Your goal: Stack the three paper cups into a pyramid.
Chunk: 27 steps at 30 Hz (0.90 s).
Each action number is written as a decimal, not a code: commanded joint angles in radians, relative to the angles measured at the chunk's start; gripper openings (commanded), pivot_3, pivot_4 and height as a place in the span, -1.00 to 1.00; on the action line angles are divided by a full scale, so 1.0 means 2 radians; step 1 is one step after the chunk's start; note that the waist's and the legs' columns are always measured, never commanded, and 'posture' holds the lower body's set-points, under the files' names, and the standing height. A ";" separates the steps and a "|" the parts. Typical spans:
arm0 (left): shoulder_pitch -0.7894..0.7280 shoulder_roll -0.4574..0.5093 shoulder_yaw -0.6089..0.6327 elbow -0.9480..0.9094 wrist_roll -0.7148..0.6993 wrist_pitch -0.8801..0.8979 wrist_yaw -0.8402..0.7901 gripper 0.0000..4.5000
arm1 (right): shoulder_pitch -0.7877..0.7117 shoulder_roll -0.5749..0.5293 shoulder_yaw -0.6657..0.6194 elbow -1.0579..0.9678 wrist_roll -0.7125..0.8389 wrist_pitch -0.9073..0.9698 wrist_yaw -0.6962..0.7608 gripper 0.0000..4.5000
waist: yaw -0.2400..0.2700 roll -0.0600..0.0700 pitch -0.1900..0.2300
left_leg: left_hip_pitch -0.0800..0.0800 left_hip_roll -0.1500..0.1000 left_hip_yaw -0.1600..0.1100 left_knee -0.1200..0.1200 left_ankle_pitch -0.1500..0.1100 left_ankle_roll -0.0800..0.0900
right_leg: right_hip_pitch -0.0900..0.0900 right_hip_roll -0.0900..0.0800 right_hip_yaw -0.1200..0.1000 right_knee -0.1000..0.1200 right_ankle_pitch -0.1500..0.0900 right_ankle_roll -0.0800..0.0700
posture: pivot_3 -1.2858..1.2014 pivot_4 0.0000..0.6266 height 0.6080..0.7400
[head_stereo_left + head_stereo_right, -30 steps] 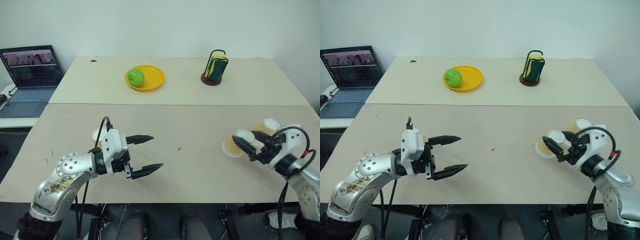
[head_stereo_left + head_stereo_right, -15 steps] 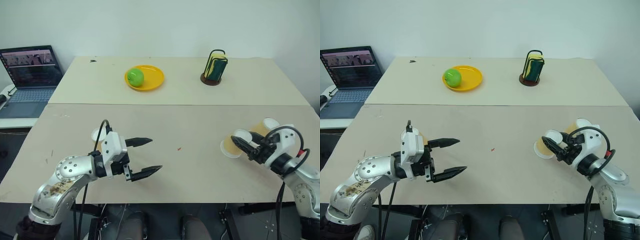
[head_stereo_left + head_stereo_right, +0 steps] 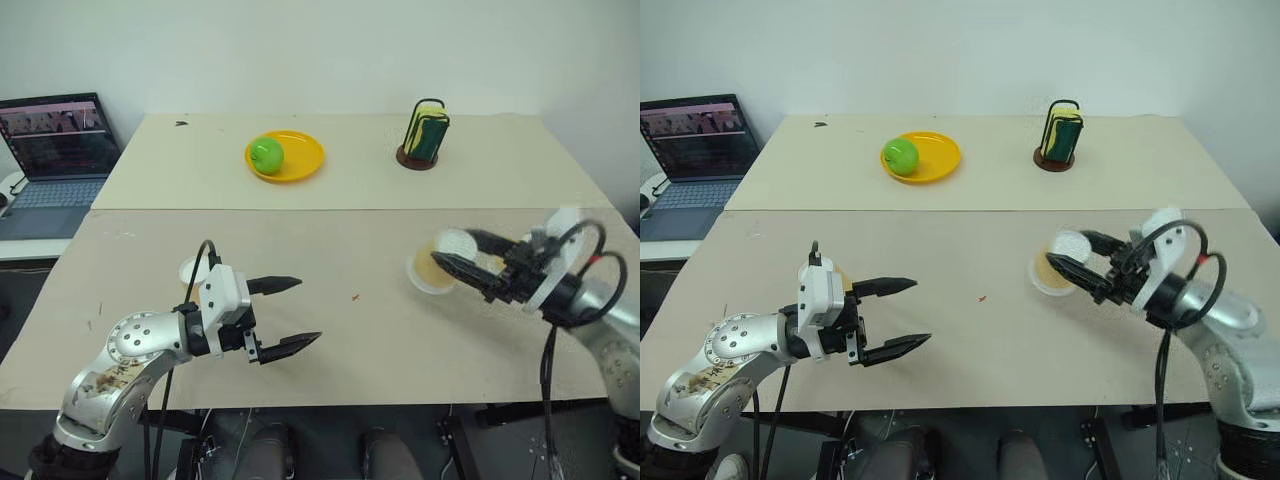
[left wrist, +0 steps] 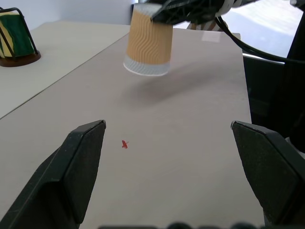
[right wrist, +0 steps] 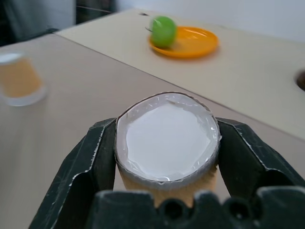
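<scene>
Since a second ago: lifted off the table (image 3: 330, 330) and swung toward the centre, right gripper (image 3: 452, 256) with one paper cup (image 3: 437, 266) pinched at its narrow white end, held upside-down in the air. Left gripper (image 3: 291, 314) unmoved, fingers spread wide, empty. Second cup (image 3: 192, 272) upside-down on the table just behind the left wrist; third cup blurred behind the right arm. Judged step: carrying a base cup over. Next: setting it down beside another, rims close. No readable writing anywhere.
</scene>
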State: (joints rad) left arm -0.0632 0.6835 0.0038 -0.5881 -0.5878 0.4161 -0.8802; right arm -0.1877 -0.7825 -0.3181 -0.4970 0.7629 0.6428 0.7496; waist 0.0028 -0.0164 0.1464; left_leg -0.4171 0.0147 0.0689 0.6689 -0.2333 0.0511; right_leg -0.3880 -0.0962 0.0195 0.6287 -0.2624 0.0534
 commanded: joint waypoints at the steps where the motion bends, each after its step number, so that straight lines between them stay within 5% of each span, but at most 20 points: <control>1: 0.005 0.006 0.014 -0.021 -0.005 -0.007 -0.002 1.00 | -0.024 -0.013 0.062 -0.035 0.008 0.017 0.029 0.24 | 0.001 0.000 0.000 | 0.000 0.000 0.000 0.000 0.000 0.000 | 0.000 0.000 0.000 0.000 0.000 0.000 | 0.03 -0.52 0.93; 6: 0.015 0.007 0.018 -0.039 -0.012 0.002 0.005 1.00 | -0.078 0.024 0.204 -0.023 -0.059 -0.002 0.045 0.24 | -0.002 -0.001 0.000 | 0.000 0.000 0.000 0.000 0.000 0.000 | 0.000 -0.001 0.000 0.000 0.000 0.000 | 0.03 -0.52 0.93; 10: 0.017 0.007 0.020 -0.042 -0.011 0.003 0.010 1.00 | -0.109 0.051 0.244 0.035 -0.109 -0.033 0.056 0.24 | 0.000 -0.001 0.000 | 0.000 0.000 0.000 0.000 0.000 0.000 | 0.000 -0.001 -0.001 0.000 0.000 0.000 | 0.03 -0.52 0.93; 27: 0.033 0.009 0.028 -0.056 -0.014 0.007 0.029 1.00 | -0.166 0.128 0.261 0.181 -0.189 -0.102 0.085 0.24 | -0.003 -0.001 0.000 | 0.000 0.000 0.000 0.001 0.000 0.000 | -0.001 -0.001 -0.001 0.001 0.000 -0.001 | 0.03 -0.52 0.93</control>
State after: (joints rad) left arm 0.0054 0.6969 0.0372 -0.6573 -0.5955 0.4243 -0.8305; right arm -0.4962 -0.5379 0.2062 -0.1386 0.3966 0.4770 0.9162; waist -0.0029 -0.0182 0.1474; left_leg -0.4180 0.0140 0.0685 0.6701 -0.2331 0.0506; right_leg -0.3891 -0.0986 0.0169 0.6300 -0.2622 0.0523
